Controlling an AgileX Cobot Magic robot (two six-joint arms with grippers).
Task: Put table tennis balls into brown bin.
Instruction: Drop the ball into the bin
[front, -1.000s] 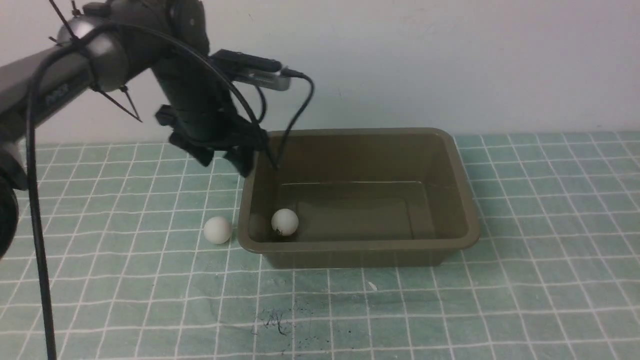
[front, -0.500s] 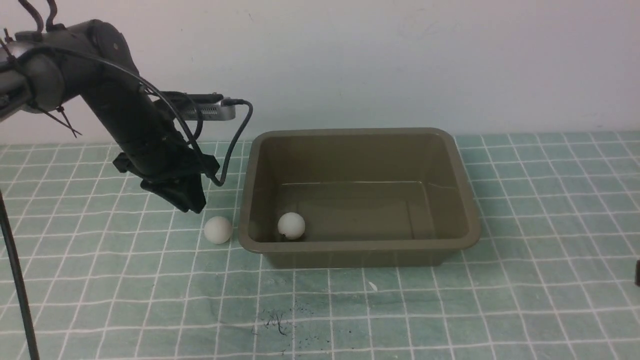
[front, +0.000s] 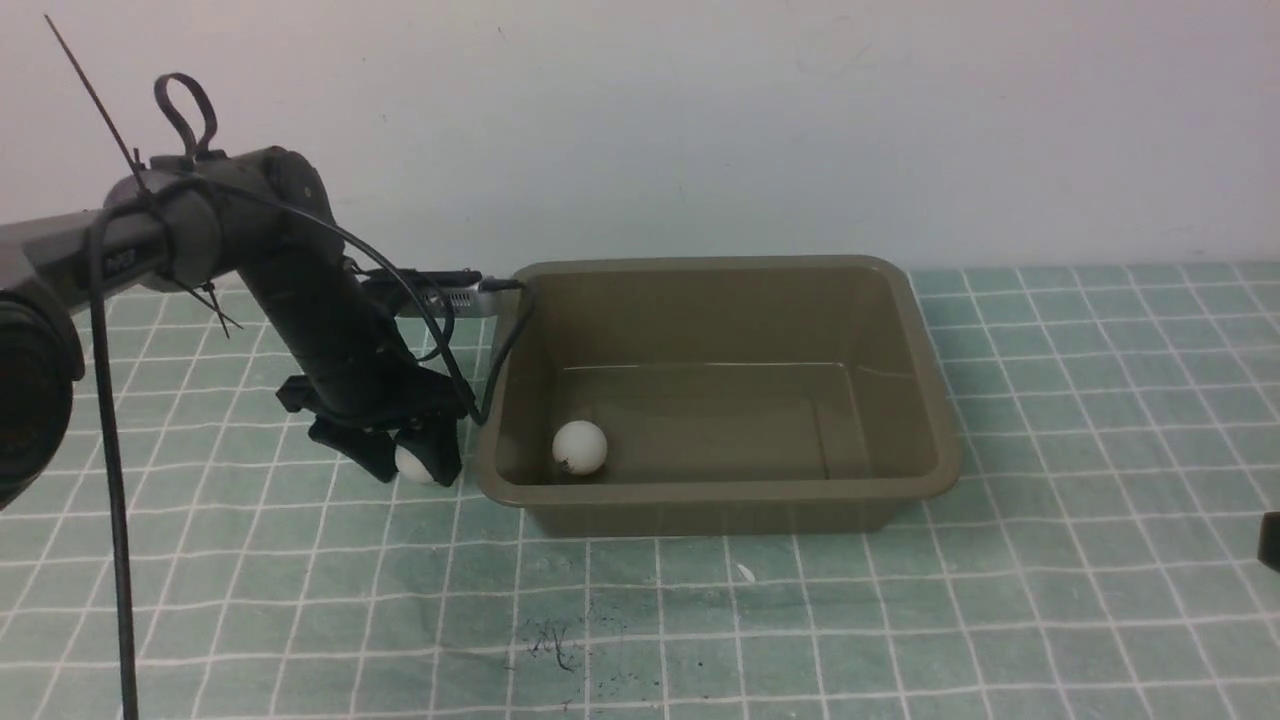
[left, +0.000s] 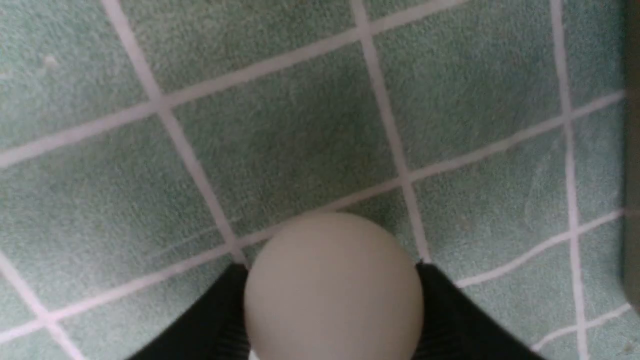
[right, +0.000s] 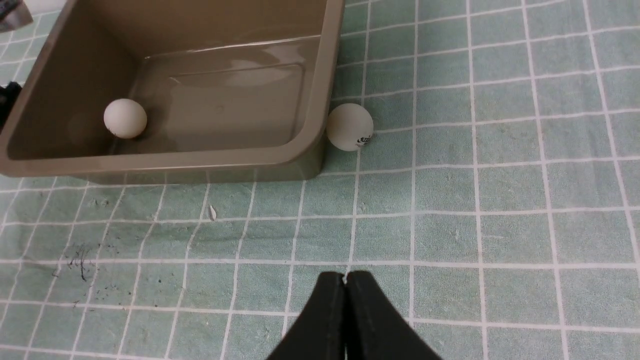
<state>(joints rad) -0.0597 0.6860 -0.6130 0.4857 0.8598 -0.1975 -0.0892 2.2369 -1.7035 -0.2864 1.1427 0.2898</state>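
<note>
Front view, left gripper: its fingers stand apart, on both sides of the outer-left ball; whether they already clamp it, I cannot tell.
Front view, brown bin: it is just to the right of the left gripper, with the inside ball on its floor.
Front view, bin risk: if the left arm goes sideways before it lifts enough, its fingers or the ball may hit the near rim and push the bin.
Left wrist view, ball risk: the outer-left ball sits between the two fingertips, on or close to the cloth; because it is smooth and round, an uneven or weak squeeze could make it slip out and roll.
Right wrist view, right gripper: it is closed, fingertips together, holding nothing.
Right wrist view, logo ball: it lies beyond the right gripper's tips, outside the bin, beside its wall.
Right wrist view, logo ball risk: the wall is so near that a finger may find little room, and a pushed bin could send this ball rolling.
Count of balls: three; one inside, two outside.
Count of bins: one.
Count of grippers: two.
</note>
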